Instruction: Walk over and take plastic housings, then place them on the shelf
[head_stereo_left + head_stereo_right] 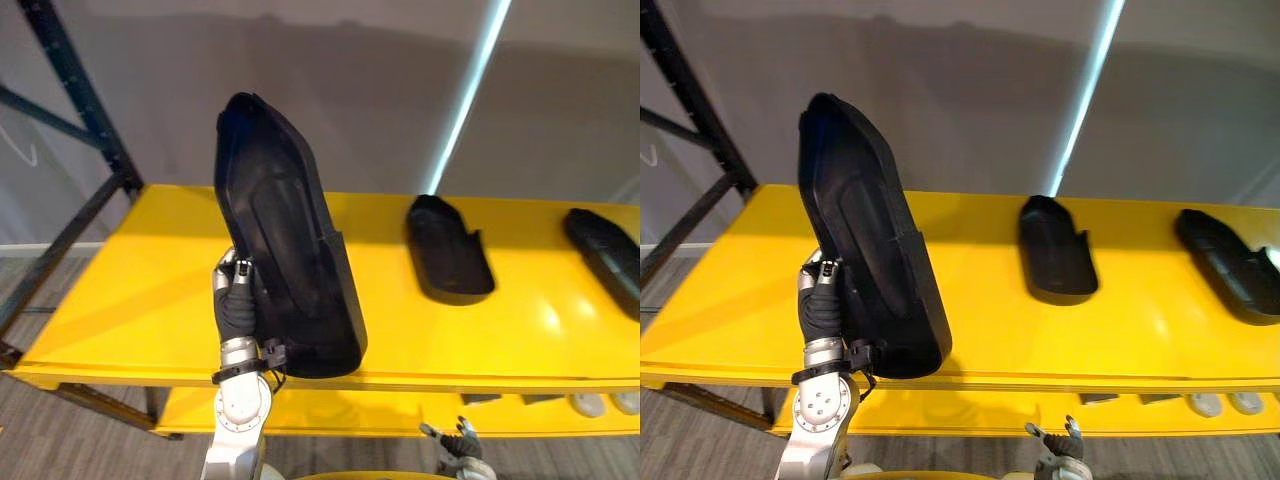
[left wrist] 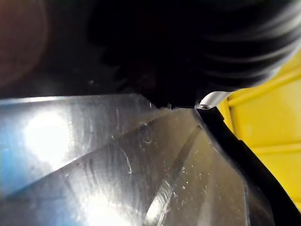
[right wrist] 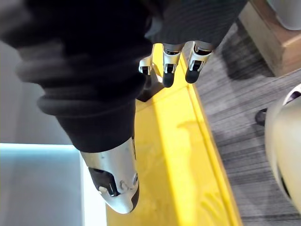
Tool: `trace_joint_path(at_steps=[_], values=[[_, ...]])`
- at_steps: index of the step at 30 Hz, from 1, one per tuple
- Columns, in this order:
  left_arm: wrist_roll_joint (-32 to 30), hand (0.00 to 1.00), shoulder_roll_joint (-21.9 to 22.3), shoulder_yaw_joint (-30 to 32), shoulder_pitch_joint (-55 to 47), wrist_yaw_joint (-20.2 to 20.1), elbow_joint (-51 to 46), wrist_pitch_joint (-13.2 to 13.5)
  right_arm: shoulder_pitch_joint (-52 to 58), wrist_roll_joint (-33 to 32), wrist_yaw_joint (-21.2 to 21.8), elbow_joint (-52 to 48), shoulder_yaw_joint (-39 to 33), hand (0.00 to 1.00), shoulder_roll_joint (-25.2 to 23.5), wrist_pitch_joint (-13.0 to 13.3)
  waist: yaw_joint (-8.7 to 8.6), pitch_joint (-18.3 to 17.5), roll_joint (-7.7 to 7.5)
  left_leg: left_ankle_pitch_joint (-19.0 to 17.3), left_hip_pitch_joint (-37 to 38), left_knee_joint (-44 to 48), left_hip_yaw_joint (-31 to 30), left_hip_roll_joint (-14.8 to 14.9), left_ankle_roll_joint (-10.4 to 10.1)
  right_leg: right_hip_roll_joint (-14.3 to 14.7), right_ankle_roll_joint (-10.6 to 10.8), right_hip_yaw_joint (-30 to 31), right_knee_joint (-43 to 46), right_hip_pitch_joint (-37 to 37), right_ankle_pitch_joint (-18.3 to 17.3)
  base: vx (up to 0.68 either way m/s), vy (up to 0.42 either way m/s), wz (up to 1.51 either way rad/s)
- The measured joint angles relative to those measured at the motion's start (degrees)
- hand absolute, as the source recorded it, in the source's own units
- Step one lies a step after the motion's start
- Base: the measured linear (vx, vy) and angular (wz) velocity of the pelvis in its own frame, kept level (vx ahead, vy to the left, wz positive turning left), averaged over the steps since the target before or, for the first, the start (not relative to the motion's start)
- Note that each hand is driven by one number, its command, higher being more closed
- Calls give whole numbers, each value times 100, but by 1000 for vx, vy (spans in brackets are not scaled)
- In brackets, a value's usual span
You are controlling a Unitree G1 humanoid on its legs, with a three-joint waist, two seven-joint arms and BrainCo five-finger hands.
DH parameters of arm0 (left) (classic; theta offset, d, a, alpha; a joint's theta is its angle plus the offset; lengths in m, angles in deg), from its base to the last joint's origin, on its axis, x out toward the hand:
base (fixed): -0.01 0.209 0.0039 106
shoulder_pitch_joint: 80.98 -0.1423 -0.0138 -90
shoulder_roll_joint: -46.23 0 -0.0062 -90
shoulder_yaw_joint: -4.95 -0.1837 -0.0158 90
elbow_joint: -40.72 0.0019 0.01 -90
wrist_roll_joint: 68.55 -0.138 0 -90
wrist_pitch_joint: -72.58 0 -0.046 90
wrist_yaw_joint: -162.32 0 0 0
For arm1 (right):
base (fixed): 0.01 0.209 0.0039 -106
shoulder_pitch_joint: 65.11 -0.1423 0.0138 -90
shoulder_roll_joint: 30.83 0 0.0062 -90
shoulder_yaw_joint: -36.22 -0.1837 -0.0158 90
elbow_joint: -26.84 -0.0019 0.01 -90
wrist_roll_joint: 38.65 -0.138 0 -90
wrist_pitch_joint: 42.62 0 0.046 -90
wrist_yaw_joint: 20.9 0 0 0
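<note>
right hand (image 3: pixel 169 59): nearest, hangs low, under the front lip of the yellow shelf (image 1: pixel 150 290), toward its right half. Fingers (image 3: pixel 194 66) hang near straight and loose, thumb apart, nothing in them.
left hand (image 1: pixel 236 300): raised at the shelf's front lip, left of shelf centre, back of the hand toward the camera. It sits against the left rim of the held housing (image 1: pixel 285 240). Fingers bend onto that rim and their tips go behind it. The left wrist view has one silver finger right at the rim. Reads as a grip on the housing.
held housing: long black plastic shell, standing on end and leaning a bit toward the shelf's left end, hollow side toward the camera. Lower end is level with the front lip. Can't tell if it rests on the shelf or is just clear of it.
lower tier (image 1: pixel 330 412): yellow, under the shelf top. Small white parts (image 1: pixel 598 403) and some dark bits sit under the shelf's right end, too small to identify.
middle housing (image 1: pixel 448 250): black, lies flat on the shelf top, right of centre, well apart from the held one.
right housing (image 1: pixel 605 250): black, flat at the shelf's right end, apart from the middle one.
rack post (image 1: pixel 84 95): dark metal, rises from the shelf's back left corner.
wall (image 1: pixel 350 90): grey, behind the shelf, with a slanted light stripe (image 1: pixel 467 90) above the middle housing.
</note>
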Motion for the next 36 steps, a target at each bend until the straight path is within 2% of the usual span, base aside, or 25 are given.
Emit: trace_joint_path(at_steps=[1, 2, 3, 4, 5, 6, 7, 8, 9, 10, 11, 12, 14, 16, 21, 27, 30, 36], values=[[64, 100, -59, 87, -30, 37, 103, -8, 42, 1, 31, 51, 106, 0, -136, -10, 52, -8, -255, -202, -121, 363, 67, -272, 159, -244, -127, 48, -332, 87, 473, -22, 582, -19], [103, 100, -90, 92, -9, 35, 143, -11, -9, 4, 49, 43, 136, 0, -134, -12, 98, 34, -239, -373, -340, 765, 87, -315, 277, -300, -264, 41, -459, 62, 867, -46, 692, -28], [102, 100, -110, 91, -2, 33, 145, -11, -22, 4, 41, 13, 129, 0, -131, -12, 132, 34, -258, -476, -410, 960, 132, -325, 356, -306, -419, 33, -489, 40, 1051, -85, 578, -38], [102, 100, -172, 92, -2, 42, 144, -10, -44, 4, 16, -18, 134, 0, -131, -9, 185, 23, -274, -671, -436, 1218, 288, -319, 513, -314, -800, 35, -485, -56, 1463, -106, 544, -46], [100, 100, -220, 93, -10, 34, 141, -8, -85, 4, 22, -20, 142, 0, -132, -10, 181, -6, -306, -753, -382, 1202, 483, -333, 664, -328, -875, 82, -330, -162, 1459, -97, 503, -41], [102, 100, -230, 94, -8, 34, 144, -8, -129, 4, 22, -27, 147, 0, -134, -9, 144, -1, -311, -777, -386, 1182, 518, -340, 709, -254, -634, 241, 63, -273, 1111, -134, 338, -17], [89, 100, -223, 54, -8, -2, 151, -11, -103, -25, 26, -71, 110, 0, -131, 17, 120, -3, -313, -807, -286, 1087, 568, -394, 831, 139, -274, 688, 1026, -454, 362, -105, 207, -5], [89, 100, -212, 8, -8, -1, 150, -8, -56, -75, 27, -69, 54, 0, -134, 18, 142, -6, -317, -788, -185, 965, 596, -534, 937, 510, -203, 976, 1601, -517, -285, -93, 159, -5], [85, 100, -184, -4, -8, -4, 150, -6, -37, -126, 24, -68, 24, 0, -134, 19, 138, -5, -310, -772, -144, 916, 620, -619, 974, 725, -245, 1117, 1775, -520, -633, -36, 135, -6], [79, 100, -114, -28, -3, -21, 150, -7, -6, -249, 25, -45, 12, 0, -138, 18, 130, -2, -270, -750, -92, 852, 644, -786, 1012, 1089, -367, 1364, 1803, -454, -1145, -16, 84, -6], [71, 100, -63, -64, -2, -51, 151, -7, 6, -327, 23, -13, 36, 0, -138, 15, 136, 2, -258, -730, -80, 824, 657, -926, 1044, 1283, -679, 1565, 1580, -390, -1389, -27, 60, -2], [61, 100, -51, -92, 0, -81, 156, -8, 9, -349, 23, -9, 37, 0, -135, 13, 137, -1, -262, -718, -93, 821, 660, -976, 1055, 1332, -801, 1662, 1444, -334, -1486, -15, 16, 13], [-62, 100, -70, -236, 0, -142, 262, -30, 101, -456, 22, 0, 25, 0, -200, 16, 106, 5, -117, -593, -97, 773, 495, -1003, 990, 1406, -832, 1603, 1157, -144, -1408, -6, 3, 30], [-91, 100, -66, -280, 9, -222, 275, -27, 131, -502, 22, 46, 23, 0, -204, 15, 108, -13, -93, -529, -103, 719, 390, -993, 953, 1433, -856, 1479, 1039, -58, -1370, 27, -33, 29], [-89, 100, -76, -245, 13, -247, 384, -27, 90, -493, 26, 41, 79, 0, -210, 39, 156, -89, -139, -368, -48, 449, 393, -842, 842, 1627, -1013, 1481, 550, 107, -1057, 25, -27, -2], [-84, 100, -81, -230, 5, -408, 441, -30, 112, -436, 28, 47, 82, 0, -207, 39, 140, -112, -168, -105, 247, -45, 638, -774, 805, 1728, -1036, 1734, 16, 296, -649, 25, -1, -23], [-168, 100, -101, -218, 44, -493, 525, -43, 151, -427, 48, 59, 85, 0, -204, 37, 135, -140, -118, -36, 243, -147, 716, -732, 806, 1764, -1023, 1803, -212, 303, -440, -49, 19, -16], [-312, 100, -368, 164, 549, -464, 1092, -289, 273, -209, 146, 221, 93, 0, -150, 32, 113, -217, -128, 54, 224, -374, 829, -733, 803, 1796, -987, 1990, -611, 274, -189, -98, 23, -13]])
